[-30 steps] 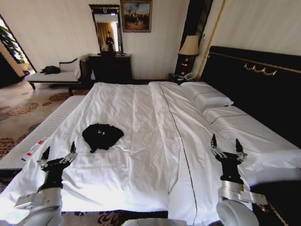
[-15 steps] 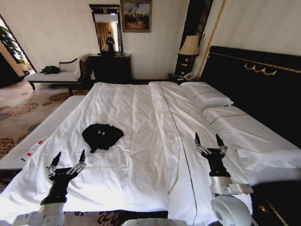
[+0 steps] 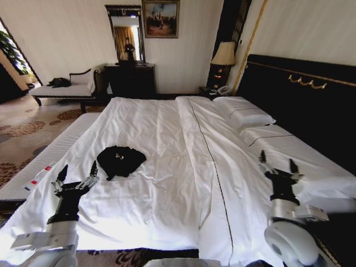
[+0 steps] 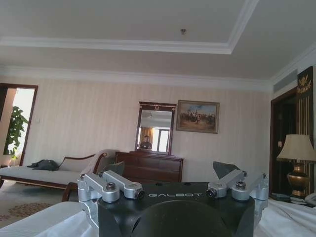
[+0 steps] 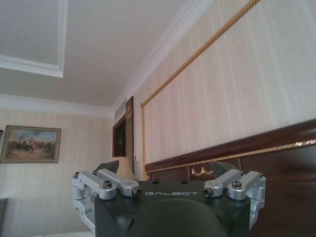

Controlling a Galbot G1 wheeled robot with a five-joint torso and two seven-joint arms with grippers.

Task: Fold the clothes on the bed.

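The clothes (image 3: 120, 160), a black T-shirt crumpled in a small heap, lie on the left half of the bed (image 3: 167, 133) with its white duvet. My left gripper (image 3: 75, 173) stands open, fingers pointing forward, near the bed's front left, a short way in front of and left of the shirt, and holds nothing. My right gripper (image 3: 277, 163) stands open over the bed's right side by the pillows, far from the shirt, also holding nothing. Both wrist views look up past the open left gripper (image 4: 170, 173) and right gripper (image 5: 165, 170) at the room.
Two white pillows (image 3: 245, 114) lie at the dark headboard (image 3: 303, 94) on the right. A nightstand with a lamp (image 3: 224, 55) stands behind the bed. A dark dresser with mirror (image 3: 129, 78) and a pale chaise (image 3: 64, 89) line the far wall. Patterned carpet (image 3: 22, 133) lies left.
My left gripper has risen and shifted slightly left. My right gripper has swung out to the right, away from the bed's middle. The shirt has not moved.
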